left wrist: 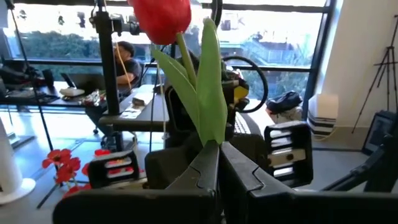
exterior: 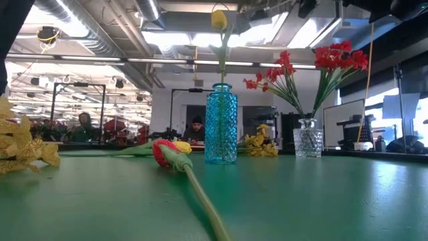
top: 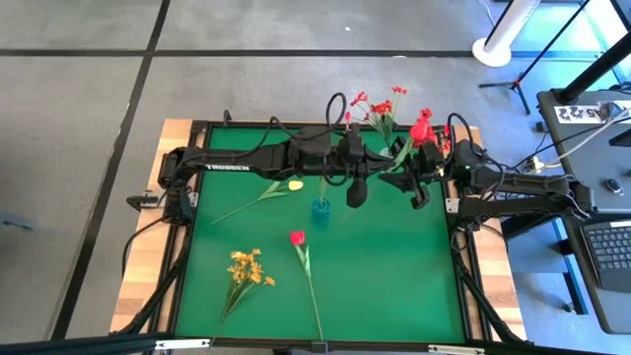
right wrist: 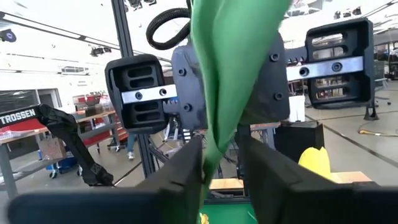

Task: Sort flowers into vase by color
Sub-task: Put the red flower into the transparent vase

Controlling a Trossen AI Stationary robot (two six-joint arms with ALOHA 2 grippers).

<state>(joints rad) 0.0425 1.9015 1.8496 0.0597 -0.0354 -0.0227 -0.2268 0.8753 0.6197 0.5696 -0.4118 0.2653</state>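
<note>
A red tulip (left wrist: 163, 17) with long green leaves (left wrist: 208, 93) stands upright in the air over the table's far middle, head (top: 422, 128) up. My left gripper (top: 386, 166) reaches level from the left, shut on it. My right gripper (top: 412, 176) comes from the right and its fingers close on the same greenery (right wrist: 214, 124). A blue vase (exterior: 221, 124) holds one yellow tulip (exterior: 219, 19). A clear vase (exterior: 307, 138) holds red sprays (exterior: 334, 57). Lying flat on the green mat are a yellow tulip (top: 294, 184), another red tulip (top: 297, 238) and a yellow-orange cluster (top: 246, 268). My left gripper pinches the tulip between its two fingers (left wrist: 202, 171) just where the leaves start (left wrist: 214, 144). It comes level from the table's left, across the stem. The flower rises upright above the fingers, lifted clear of the table. My right gripper has the green leaf and stem (right wrist: 211, 163) between its two fingers (right wrist: 180, 174), coming from the table's right and slanting a little upward. The broad leaf stands up above the fingers and hides the exact contact. The left gripper is just beyond it.
The two vases stand close under and beside the meeting grippers. The mat's near half has room between the lying flowers. A desk with a laptop (top: 611, 247) stands off the table's right edge. People sit in the room beyond the table (exterior: 83, 124).
</note>
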